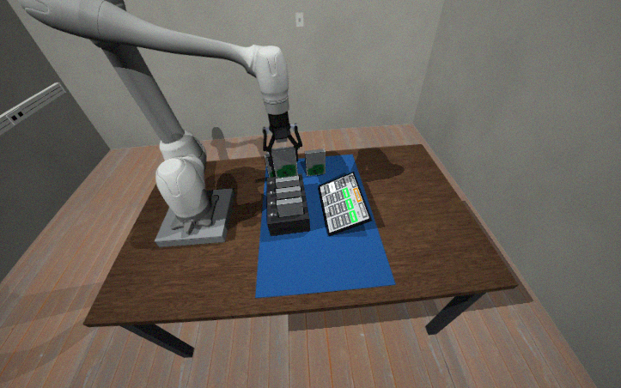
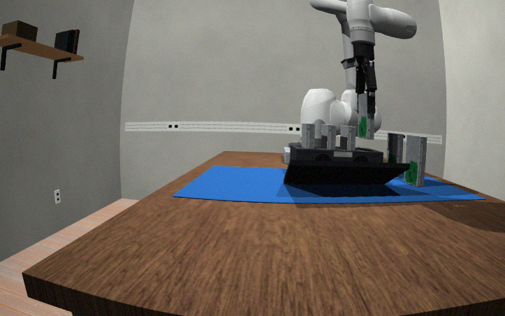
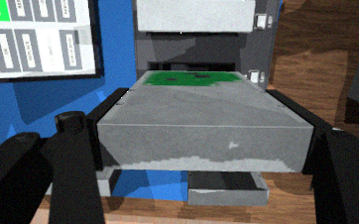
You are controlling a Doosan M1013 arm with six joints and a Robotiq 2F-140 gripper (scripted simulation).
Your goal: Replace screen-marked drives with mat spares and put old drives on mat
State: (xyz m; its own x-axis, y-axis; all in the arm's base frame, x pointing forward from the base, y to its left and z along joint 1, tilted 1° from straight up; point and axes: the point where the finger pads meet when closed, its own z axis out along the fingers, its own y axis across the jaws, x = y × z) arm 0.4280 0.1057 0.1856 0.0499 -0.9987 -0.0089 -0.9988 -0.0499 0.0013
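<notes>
My gripper (image 1: 284, 158) (image 3: 195, 105) is shut on a grey drive (image 1: 284, 154) (image 2: 363, 108) (image 3: 204, 106). The drive hangs upright, green connector end down, above the dock's empty end bay. Its lower end is clear of the dock (image 1: 288, 227) (image 2: 374, 156) (image 3: 179, 51) in the exterior view. Three drives stand in the other bays, one at the near end (image 1: 289, 207) (image 2: 308, 135). Two drives stand on the mat (image 1: 319, 269) (image 2: 227, 184) beyond the dock: one to the right (image 1: 315, 159) (image 2: 415, 156), the other (image 2: 394, 145) (image 3: 228, 196) partly hidden behind the held drive.
The tilted screen (image 1: 343, 207) (image 2: 344, 173) (image 3: 41, 42) stands beside the dock. It shows three green cells and one orange cell; the Bay 1 row has a white cell whose label is unreadable. The arm's base (image 1: 191, 236) is on the dock's other side.
</notes>
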